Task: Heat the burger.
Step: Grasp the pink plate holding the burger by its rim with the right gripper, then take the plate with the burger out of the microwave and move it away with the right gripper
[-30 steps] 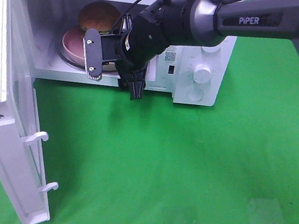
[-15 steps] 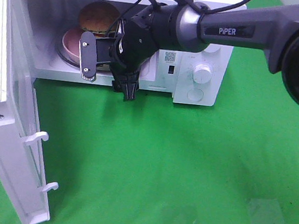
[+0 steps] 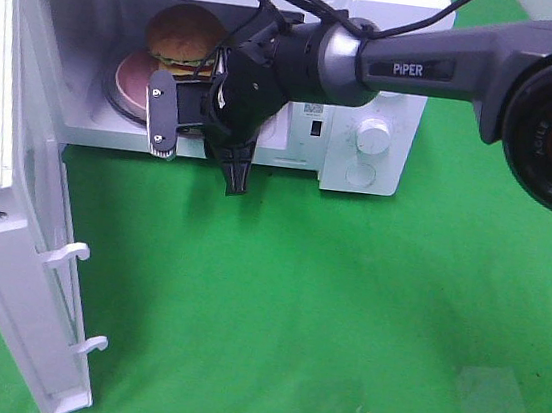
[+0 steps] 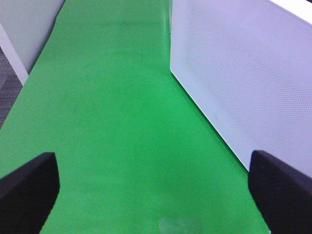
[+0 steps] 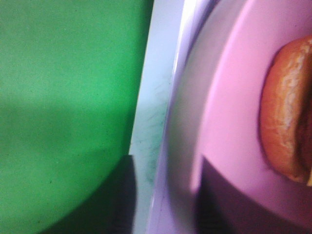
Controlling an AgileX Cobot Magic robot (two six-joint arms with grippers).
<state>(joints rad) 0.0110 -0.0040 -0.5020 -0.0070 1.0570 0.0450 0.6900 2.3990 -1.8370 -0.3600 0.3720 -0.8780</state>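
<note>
The burger (image 3: 183,36) sits on a pink plate (image 3: 131,76) inside the open microwave (image 3: 366,127), toward the back of the cavity, its bun top plain to see but its lower side hidden behind the arm. The microwave door (image 3: 11,234) hangs wide open at the left, and its upper corner runs out of the high view. The right arm reaches across from the right, and the right gripper (image 3: 196,136) is at the mouth of the oven just in front of the plate; one finger (image 3: 163,112) shows clearly as a flat bar with screws, the other points down toward the green cloth (image 3: 343,316), and I cannot tell whether the jaws are gripping the plate's rim or merely beside it. The right wrist view is very close and blurred: green cloth fills much of the left, and a slice of the plate, an edge of the bun and a strip of white oven floor come through at the right. The left gripper (image 4: 156,195) appears only in its own wrist view, its two dark fingertips (image 4: 29,185) far apart at the corners, spread wide and holding nothing, with the perforated side of the microwave nearby. Something clear and crinkled lies on the cloth near the bottom edge, too faint to make out.
</note>
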